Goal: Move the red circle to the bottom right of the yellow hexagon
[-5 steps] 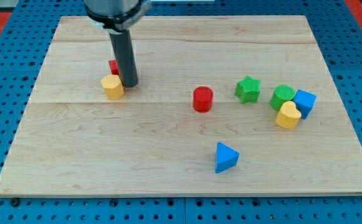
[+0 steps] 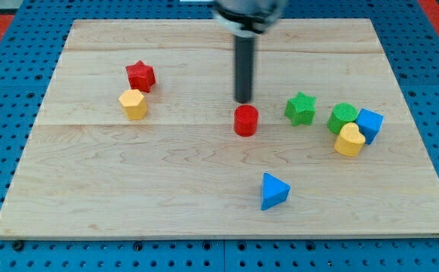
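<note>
1. Your arm has no claw to release or clench — just a rod. My tip (image 2: 243, 100) sits just above the red circle (image 2: 245, 121) in the view, seemingly not touching.
2. The red circle lies mid-board, well to the right of the yellow hexagon (image 2: 134, 104), which sits just below the red star (image 2: 140, 75).
3. Push from here and the circle likely slides toward the view's bottom, not left — you need the tip on its right side.
4. A glancing contact could let the circle roll off the tip.
5. Overshoot left and you knock the hexagon, shifting the target.
</note>
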